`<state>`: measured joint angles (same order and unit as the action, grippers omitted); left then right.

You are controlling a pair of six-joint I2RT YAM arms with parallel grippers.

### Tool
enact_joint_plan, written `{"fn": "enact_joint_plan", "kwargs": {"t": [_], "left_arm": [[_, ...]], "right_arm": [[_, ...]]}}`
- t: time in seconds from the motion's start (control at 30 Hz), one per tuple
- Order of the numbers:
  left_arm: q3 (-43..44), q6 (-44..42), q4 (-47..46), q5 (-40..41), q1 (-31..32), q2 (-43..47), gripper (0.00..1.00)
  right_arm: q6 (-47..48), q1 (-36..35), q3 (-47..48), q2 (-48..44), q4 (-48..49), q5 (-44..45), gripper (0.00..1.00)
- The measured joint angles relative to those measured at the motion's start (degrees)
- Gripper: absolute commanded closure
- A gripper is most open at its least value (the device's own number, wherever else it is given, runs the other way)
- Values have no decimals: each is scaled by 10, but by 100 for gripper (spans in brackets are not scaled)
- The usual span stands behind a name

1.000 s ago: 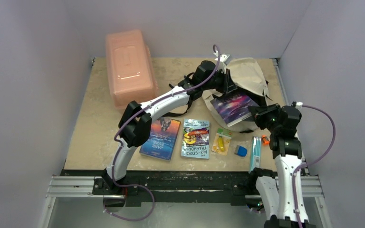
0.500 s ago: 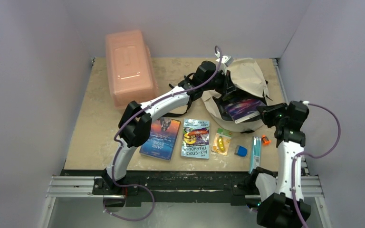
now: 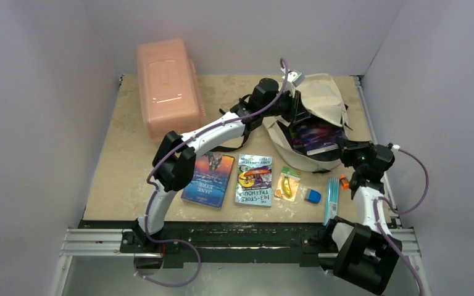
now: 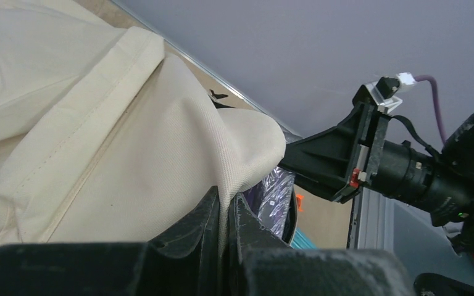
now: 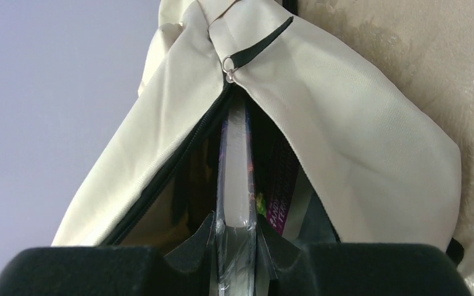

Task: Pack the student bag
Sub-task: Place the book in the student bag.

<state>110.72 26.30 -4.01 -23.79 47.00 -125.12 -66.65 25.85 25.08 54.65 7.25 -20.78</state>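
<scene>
The cream student bag point(image 3: 322, 97) lies at the back right of the table with its zipped mouth gaping. My left gripper point(image 3: 295, 112) is shut on the bag's upper flap point(image 4: 129, 142) and holds it lifted; the cloth is pinched between the fingers point(image 4: 225, 209). My right gripper point(image 3: 345, 148) is shut on a plastic-wrapped book with a purple cover point(image 3: 316, 136). The book stands edge-on point(image 5: 236, 172) between the jaws point(image 5: 236, 239) and reaches into the bag's opening point(image 5: 358, 142), below the zipper pull point(image 5: 229, 61). Its far end is hidden inside.
A rigid pink box point(image 3: 166, 86) stands at the back left. Along the front lie two books point(image 3: 208, 179) point(image 3: 254, 179), a yellow item in a packet point(image 3: 287, 184), a blue eraser point(image 3: 312, 196), a teal pencil pack point(image 3: 332, 197) and a small orange item point(image 3: 344, 182).
My right gripper has swung right and lower with the purple book, which has slid from lying over the bag's mouth to deeper inside it. The left gripper has kept hold of the flap.
</scene>
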Motion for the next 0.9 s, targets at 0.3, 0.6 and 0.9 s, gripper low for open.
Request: {"fn": "enact_joint_plan", "kwargs": {"t": [0.3,0.6,0.9], "left_arm": [[2,0,-6,-21,0,0,100],[24,-5,31,-20,0,0,100],[26,-6,48,-26,0,0,100]], "right_arm": [[-28,-94,-63,84,239,97,99],[7,-149,3,291,325,162,37],[145,-150,91,260,90,172,7]]}}
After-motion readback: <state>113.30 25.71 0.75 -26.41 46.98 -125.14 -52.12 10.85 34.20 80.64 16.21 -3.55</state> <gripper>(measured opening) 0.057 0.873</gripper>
